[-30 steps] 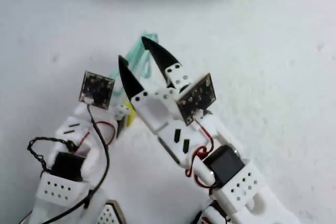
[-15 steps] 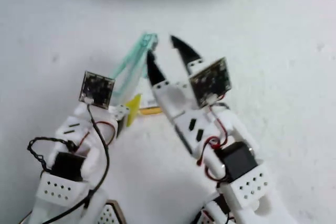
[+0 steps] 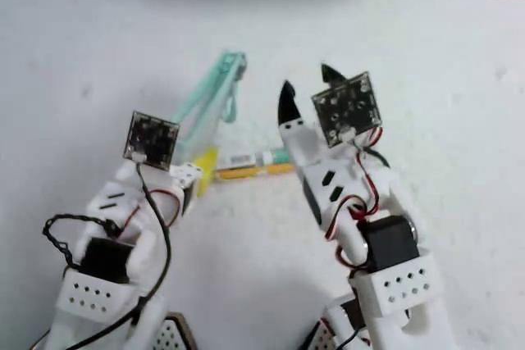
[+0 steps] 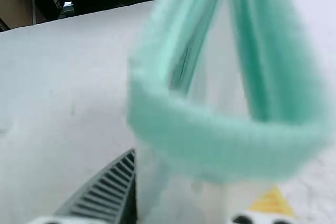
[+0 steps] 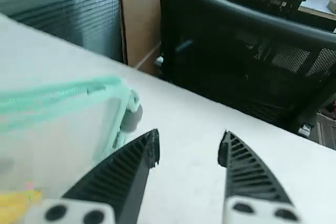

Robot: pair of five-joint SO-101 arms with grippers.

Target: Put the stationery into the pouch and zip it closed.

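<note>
High view is showing the right pincer (image 3: 306,78) hanging open right of the pouch (image 3: 201,96), whose near end the left pincer (image 4: 173,208) is gripping; a hard tug on the zip pull (image 5: 131,118) is risking yanking it free

Bright, even light is washing the white surface (image 3: 459,79) almost to glare; shadows are barely showing, the clear pouch (image 4: 226,145) is glowing pale, and the room behind is lying dark.
</note>
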